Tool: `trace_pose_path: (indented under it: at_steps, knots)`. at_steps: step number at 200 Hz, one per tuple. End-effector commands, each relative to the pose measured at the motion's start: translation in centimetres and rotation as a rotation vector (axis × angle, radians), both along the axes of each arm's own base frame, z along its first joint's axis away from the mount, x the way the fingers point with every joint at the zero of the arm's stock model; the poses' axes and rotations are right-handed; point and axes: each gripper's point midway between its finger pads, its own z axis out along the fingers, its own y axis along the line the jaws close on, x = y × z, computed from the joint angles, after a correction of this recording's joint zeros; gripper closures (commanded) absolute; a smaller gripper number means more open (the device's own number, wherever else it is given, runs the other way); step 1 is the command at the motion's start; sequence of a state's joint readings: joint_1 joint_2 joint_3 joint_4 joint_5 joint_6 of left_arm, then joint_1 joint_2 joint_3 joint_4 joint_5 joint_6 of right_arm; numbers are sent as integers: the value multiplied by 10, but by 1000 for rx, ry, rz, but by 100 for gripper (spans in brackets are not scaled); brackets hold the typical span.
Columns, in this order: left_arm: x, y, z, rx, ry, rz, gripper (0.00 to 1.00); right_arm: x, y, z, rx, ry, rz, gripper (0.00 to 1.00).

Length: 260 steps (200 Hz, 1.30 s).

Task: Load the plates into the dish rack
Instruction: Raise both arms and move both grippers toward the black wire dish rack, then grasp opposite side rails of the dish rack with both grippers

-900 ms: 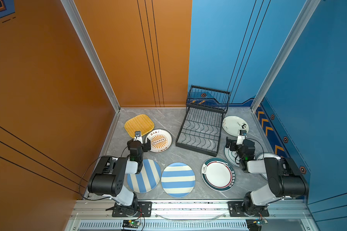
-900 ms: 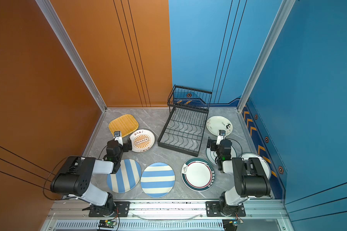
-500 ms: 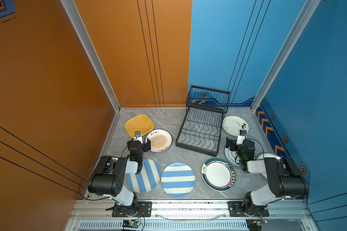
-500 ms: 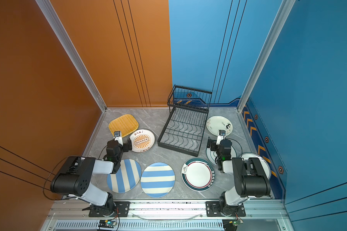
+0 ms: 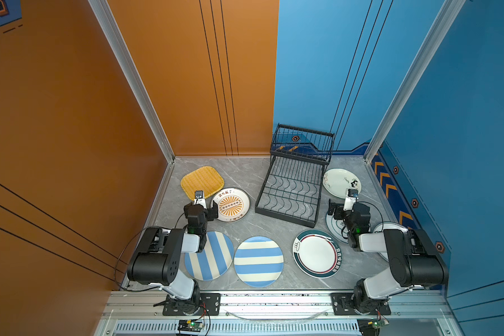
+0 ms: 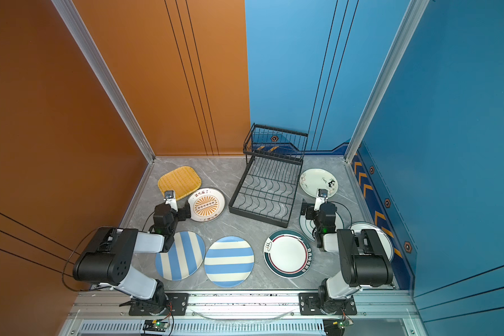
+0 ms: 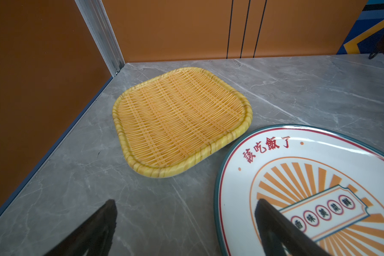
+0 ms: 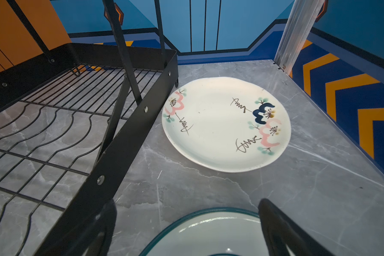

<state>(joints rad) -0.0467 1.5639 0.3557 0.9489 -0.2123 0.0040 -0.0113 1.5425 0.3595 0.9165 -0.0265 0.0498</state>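
– Plates [image 5: 258, 261], where are they?
– All flat on the grey counter [image 5: 277, 229], around the dish rack [image 5: 288, 190]. It stands by the back edge, turned a bit.
– Which ones are near the corners?
– The yellow woven plate [image 5: 202, 181] is near the back left corner, just beside the sunburst plate [image 5: 230, 205]. The flower plate [image 5: 339, 181] is near the back right corner, close to the rack. Two striped plates [image 5: 213, 256] and the red-ringed plate [image 5: 317, 253] lie along the front edge.
– And the tools?
– The left tool [image 7: 186, 201] is spread wide with nothing in it, low by the sunburst plate's rim. The right tool [image 8: 186, 201] is spread wide too, with nothing in it, over a green-rimmed plate [image 8: 208, 232] beside the rack.
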Motion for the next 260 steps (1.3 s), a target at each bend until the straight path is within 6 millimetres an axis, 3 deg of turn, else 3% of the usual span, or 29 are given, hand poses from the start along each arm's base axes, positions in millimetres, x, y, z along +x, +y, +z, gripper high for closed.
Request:
trace_pose_path:
  at_steps: [1, 32, 63, 99, 130, 144, 149, 167, 176, 210, 260]
  knots:
    - [4, -4, 12, 0, -22, -29, 2, 3, -1, 11, 4, 3, -16, 0]
    - [2, -16, 33, 24, 4, -88, 2, 1, 5, 25, 14, 102, -3, 0]
    - [7, -40, 61, 10, 47, -150, 2, -5, 24, 41, 0, 154, 3, 0]
    - [27, -96, 80, -99, 120, -260, 2, -3, 40, 56, 36, 251, -41, 0]
    - [48, -153, 71, -191, 240, -358, 0, 0, 49, 51, 120, 323, -52, 0]
    - [53, -176, 62, -224, 290, -408, 5, -2, 52, 48, 143, 351, -64, 0]
    - [60, -186, 71, -236, 279, -428, 7, -3, 54, 46, 147, 362, -64, 0]
    - [65, -210, 66, -262, 335, -480, 13, -9, 59, 38, 147, 417, -73, 0]
    - [66, -221, 62, -267, 369, -507, 20, -11, 61, 35, 145, 441, -78, 0]
    - [65, -254, 45, -252, 487, -581, 34, -20, 63, 27, 174, 481, -112, 0]
    - [55, -282, 19, -223, 638, -619, 50, -22, 64, 12, 194, 542, -130, 5]
